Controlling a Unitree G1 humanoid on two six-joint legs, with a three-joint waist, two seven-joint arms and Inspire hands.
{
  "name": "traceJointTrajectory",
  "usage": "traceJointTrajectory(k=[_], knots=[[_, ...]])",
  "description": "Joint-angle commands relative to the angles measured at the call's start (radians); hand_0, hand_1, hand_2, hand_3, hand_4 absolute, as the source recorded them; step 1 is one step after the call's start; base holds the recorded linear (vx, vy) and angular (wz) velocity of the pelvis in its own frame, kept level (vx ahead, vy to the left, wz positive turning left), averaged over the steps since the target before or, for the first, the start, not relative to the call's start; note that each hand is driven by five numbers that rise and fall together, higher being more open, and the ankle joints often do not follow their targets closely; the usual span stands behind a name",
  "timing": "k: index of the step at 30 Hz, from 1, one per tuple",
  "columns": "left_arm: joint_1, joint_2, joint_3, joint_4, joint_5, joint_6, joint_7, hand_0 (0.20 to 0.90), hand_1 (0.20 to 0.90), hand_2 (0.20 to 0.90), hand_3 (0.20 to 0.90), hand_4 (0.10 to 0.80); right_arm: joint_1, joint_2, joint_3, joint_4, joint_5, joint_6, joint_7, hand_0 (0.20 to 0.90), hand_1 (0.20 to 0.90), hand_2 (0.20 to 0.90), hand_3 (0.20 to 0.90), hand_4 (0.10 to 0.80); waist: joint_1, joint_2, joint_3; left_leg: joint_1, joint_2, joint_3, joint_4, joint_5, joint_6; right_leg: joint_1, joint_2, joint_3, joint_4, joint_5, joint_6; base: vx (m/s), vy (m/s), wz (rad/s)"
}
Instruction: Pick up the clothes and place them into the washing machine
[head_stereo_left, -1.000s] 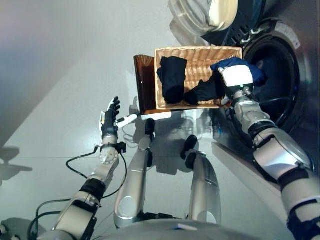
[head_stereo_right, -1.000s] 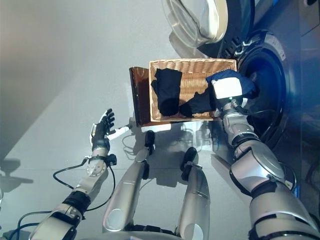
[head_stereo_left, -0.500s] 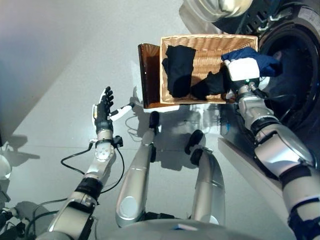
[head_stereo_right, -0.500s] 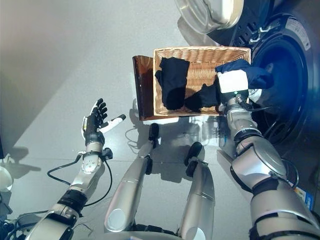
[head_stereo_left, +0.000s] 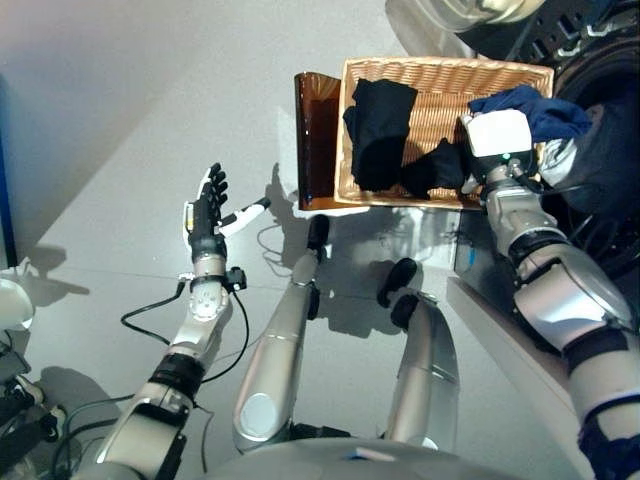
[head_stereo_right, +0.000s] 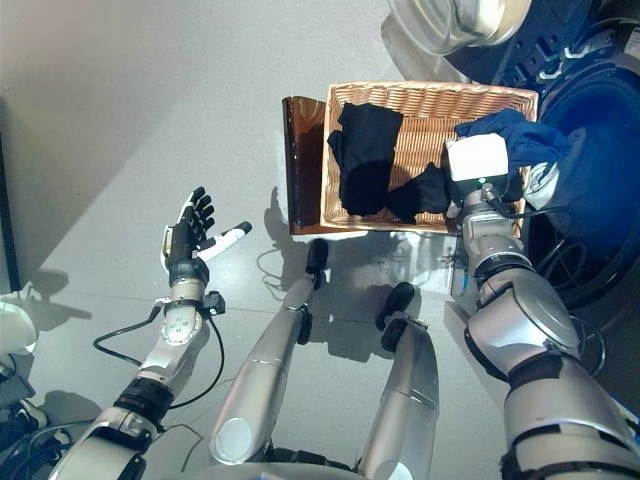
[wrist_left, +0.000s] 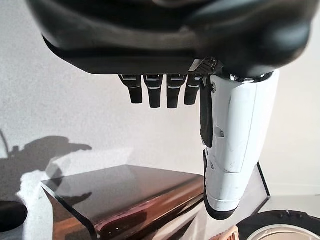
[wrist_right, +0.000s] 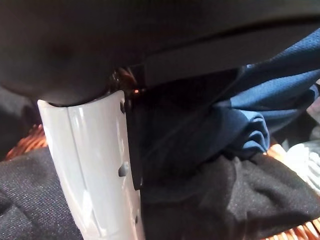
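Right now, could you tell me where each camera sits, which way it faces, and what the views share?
Left eye view: on the head, looking down at the basket of clothes and the washer; both arms show.
Right eye view: beside it, same scene, slightly offset; left robot hand open over the floor.
Left wrist view: on the left wrist, along straight fingers to a brown stand.
Right wrist view: on the right wrist; right robot hand open against blue cloth.
Shared: the blue cloth appears in both eye views and the right wrist view.

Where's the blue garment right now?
Under the right hand, bunched at the wicker basket's right end, beside the washing machine drum opening.
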Motion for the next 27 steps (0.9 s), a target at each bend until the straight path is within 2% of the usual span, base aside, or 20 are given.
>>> traceJointTrajectory(k=[1,8,9,10,12,13,27], knots=[[-0.014,0.043,0.036,-0.079,0.020,-0.096,0.048,0.900,0.900,0.900,0.900,0.800,-0.077,-0.066,0.027,0.000,0.036,0.006,-0.037,0.900,0.900,0.900,0.900,0.800,0.000,0.041,-0.016,-0.042,-0.008,-0.014,0.123,-0.141,-0.060,0.065,-0.003,0.063,-0.177,0.100,0.107,0.000,0.000,0.00],[-0.005,0.040,0.040,-0.090,0.018,-0.098,0.044,0.900,0.900,0.900,0.900,0.800,-0.049,-0.052,0.022,0.011,0.028,0.012,-0.025,0.900,0.900,0.900,0.900,0.800,0.003,0.067,-0.013,-0.051,-0.016,-0.010,0.127,-0.139,-0.059,0.043,-0.009,0.080,-0.162,0.099,0.105,-0.009,0.010,0.02],[-0.005,0.039,0.040,-0.092,0.016,-0.099,0.042,0.900,0.900,0.900,0.900,0.800,-0.047,-0.050,0.021,0.012,0.027,0.012,-0.021,0.845,0.845,0.845,0.845,0.761,0.003,0.072,-0.011,-0.052,-0.017,-0.009,0.128,-0.139,-0.059,0.040,-0.010,0.082,-0.160,0.098,0.105,-0.032,0.018,0.00],[-0.003,0.038,0.040,-0.095,0.015,-0.099,0.042,0.900,0.900,0.900,0.900,0.800,-0.042,-0.048,0.020,0.013,0.024,0.013,-0.019,0.741,0.741,0.741,0.741,0.686,0.004,0.075,-0.009,-0.053,-0.017,-0.009,0.130,-0.140,-0.058,0.038,-0.011,0.083,-0.159,0.097,0.105,-0.036,0.025,0.01],[0.000,0.034,0.040,-0.097,0.015,-0.098,0.038,0.900,0.900,0.900,0.900,0.800,-0.031,-0.046,0.017,0.021,0.018,0.017,-0.011,0.315,0.315,0.315,0.315,0.382,0.003,0.086,-0.005,-0.059,-0.020,-0.005,0.138,-0.140,-0.056,0.031,-0.012,0.087,-0.151,0.096,0.105,-0.037,0.016,0.01],[0.007,0.030,0.040,-0.098,0.016,-0.097,0.034,0.900,0.900,0.900,0.900,0.800,-0.024,-0.042,0.015,0.024,0.007,0.021,-0.011,0.200,0.200,0.200,0.200,0.300,0.003,0.093,-0.003,-0.060,-0.021,-0.004,0.139,-0.138,-0.056,0.029,-0.013,0.089,-0.145,0.095,0.104,-0.031,0.005,0.01],[0.008,0.019,0.044,-0.073,0.007,-0.095,0.021,0.900,0.900,0.900,0.900,0.800,0.008,-0.062,-0.027,0.027,0.015,0.041,-0.028,0.200,0.200,0.200,0.200,0.300,-0.001,0.124,-0.023,0.040,-0.018,0.021,0.076,-0.120,-0.059,0.104,-0.011,0.112,-0.213,0.118,0.110,-0.005,0.008,-0.04]])
